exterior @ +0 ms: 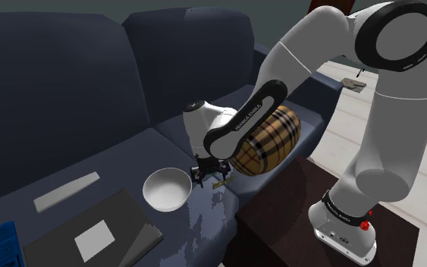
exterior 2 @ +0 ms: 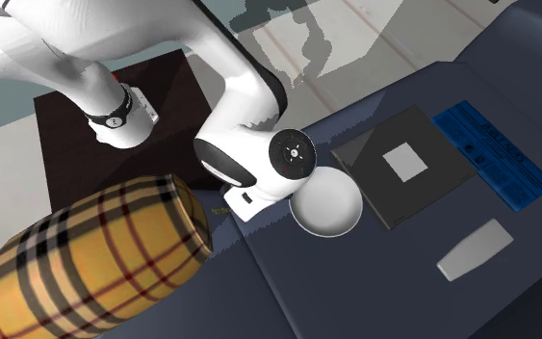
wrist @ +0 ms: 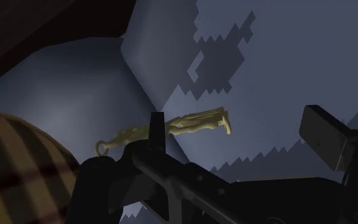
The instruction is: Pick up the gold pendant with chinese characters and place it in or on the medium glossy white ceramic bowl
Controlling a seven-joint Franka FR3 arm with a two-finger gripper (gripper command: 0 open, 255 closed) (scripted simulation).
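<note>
Progress: barely begun. Hovering low over the sofa seat [exterior: 124, 161] with hand [exterior: 208, 176] spread open, clasping nothing. Lying on it, partly between the fingers [wrist: 156, 130], near the white bowl [exterior: 166, 190]: gold pendant [wrist: 196, 122], ungrasped. Left to do: close, lift, carry, release into bowl.

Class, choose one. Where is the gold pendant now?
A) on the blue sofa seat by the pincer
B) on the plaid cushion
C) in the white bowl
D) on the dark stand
A: the gold pendant lies on the sofa seat at the open pincer, apart from the white bowl.
</note>
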